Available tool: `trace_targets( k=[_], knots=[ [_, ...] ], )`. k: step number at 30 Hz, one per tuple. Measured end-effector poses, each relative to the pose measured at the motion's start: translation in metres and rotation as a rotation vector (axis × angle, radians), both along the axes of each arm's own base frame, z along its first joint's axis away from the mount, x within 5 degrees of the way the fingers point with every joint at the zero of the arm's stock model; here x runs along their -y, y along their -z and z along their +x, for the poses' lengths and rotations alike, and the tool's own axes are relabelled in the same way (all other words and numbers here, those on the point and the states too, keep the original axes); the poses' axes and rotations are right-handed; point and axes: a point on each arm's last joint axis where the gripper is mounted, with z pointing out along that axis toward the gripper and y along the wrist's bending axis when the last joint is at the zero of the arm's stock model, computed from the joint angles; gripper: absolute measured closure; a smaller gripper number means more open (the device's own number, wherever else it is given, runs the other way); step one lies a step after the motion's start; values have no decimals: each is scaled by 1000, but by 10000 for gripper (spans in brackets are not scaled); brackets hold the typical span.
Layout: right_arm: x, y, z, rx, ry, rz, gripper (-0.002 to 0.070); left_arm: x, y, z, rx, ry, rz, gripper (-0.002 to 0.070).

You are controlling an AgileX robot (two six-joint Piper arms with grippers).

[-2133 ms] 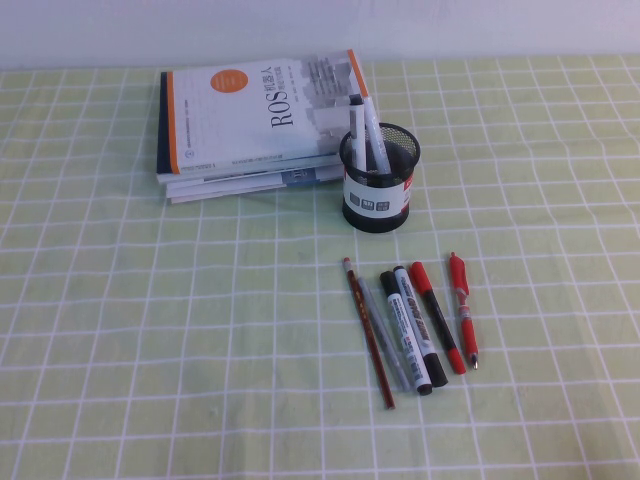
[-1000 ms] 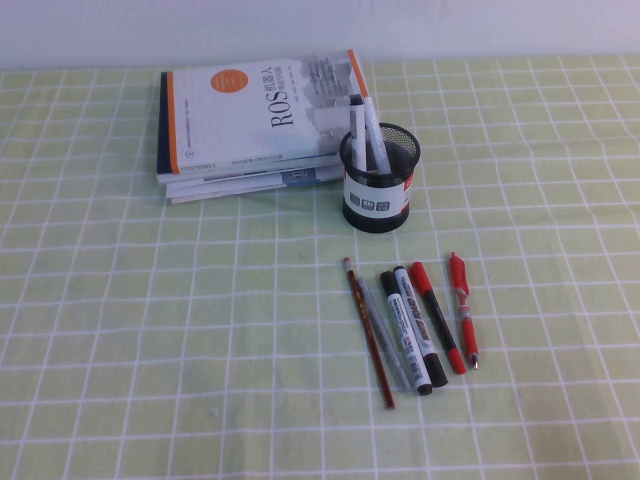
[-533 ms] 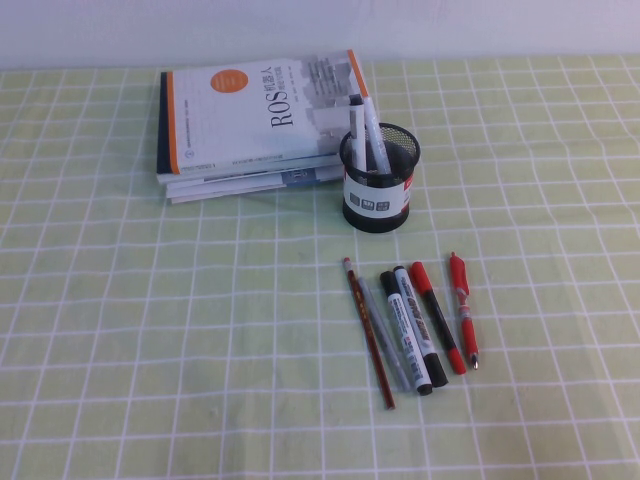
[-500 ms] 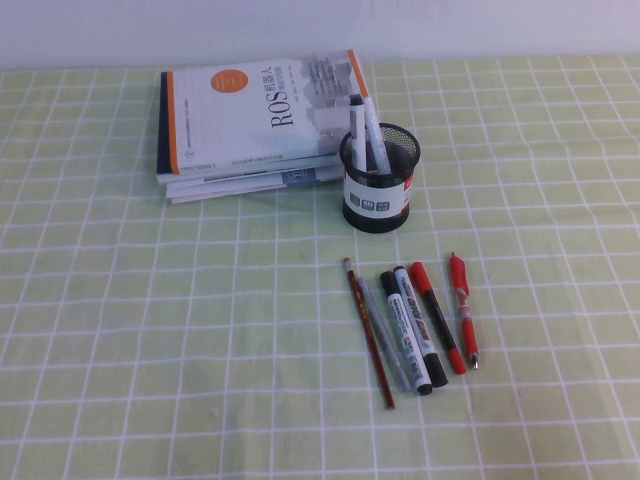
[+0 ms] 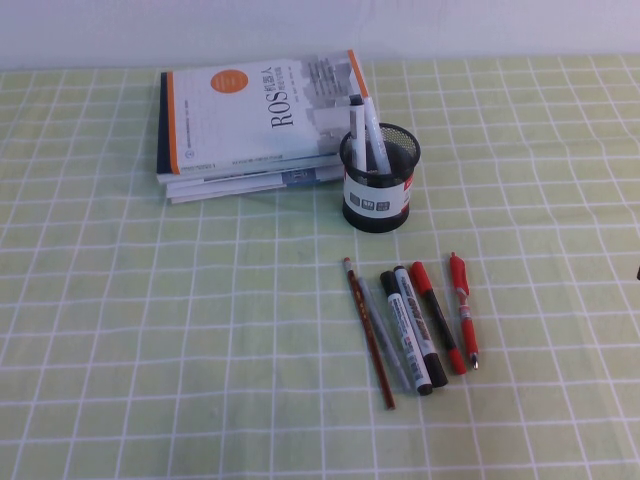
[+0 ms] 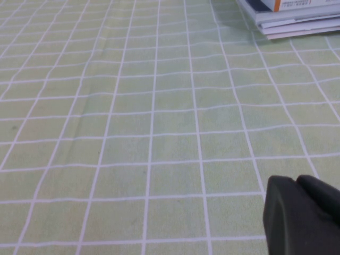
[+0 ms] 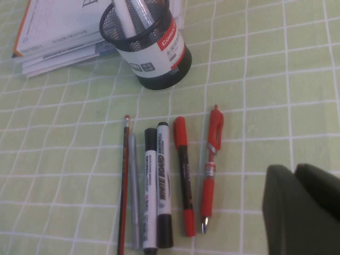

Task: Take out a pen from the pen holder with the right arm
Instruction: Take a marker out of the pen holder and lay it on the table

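A black mesh pen holder (image 5: 380,190) (image 7: 146,48) stands in the middle of the table with two white-capped pens (image 5: 368,130) (image 7: 127,13) upright in it. In front of it a row lies flat: a pencil (image 5: 368,330), a grey pen, two black-and-white markers (image 7: 163,180), a red marker (image 7: 183,175) and a red pen (image 5: 462,308) (image 7: 210,164). My right gripper (image 7: 295,172) is shut and empty, hovering over the cloth to the right of the red pen; only a dark sliver of it (image 5: 637,272) shows at the high view's right edge. My left gripper (image 6: 295,183) is shut above bare cloth.
A stack of books (image 5: 250,115) (image 7: 58,32) (image 6: 292,16) lies behind and to the left of the holder, close to it. A green checked cloth (image 5: 150,330) covers the whole table.
A dark sliver of the right gripper has appeared at the right edge of the high view. The pens, holder and books have not moved.
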Motion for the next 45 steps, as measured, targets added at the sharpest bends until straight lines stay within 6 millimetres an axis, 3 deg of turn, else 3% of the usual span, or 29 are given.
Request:
trace_targets(
  k=[6, 16, 19, 22, 27, 34, 45],
  knots=[
    [-17, 7, 31, -12, -57, -45, 689, 0, 0, 0, 0, 0, 0, 681],
    [-114, 11, 71, 141, -281, -172, 668, 0, 0, 0, 0, 0, 0, 681],
    [-139, 12, 82, 215, -301, -200, 608, 0, 0, 0, 0, 0, 0, 681],
    [-158, 20, 96, 273, -262, -179, 501, 0, 0, 0, 0, 0, 0, 681],
    [-174, 37, 119, 401, -186, -164, 367, 0, 0, 0, 0, 0, 0, 681],
    [-189, 51, 138, 576, -161, -119, 345, 0, 0, 0, 0, 0, 0, 681],
    [-213, 66, 174, 619, -150, -118, 344, 0, 0, 0, 0, 0, 0, 681]
  ],
)
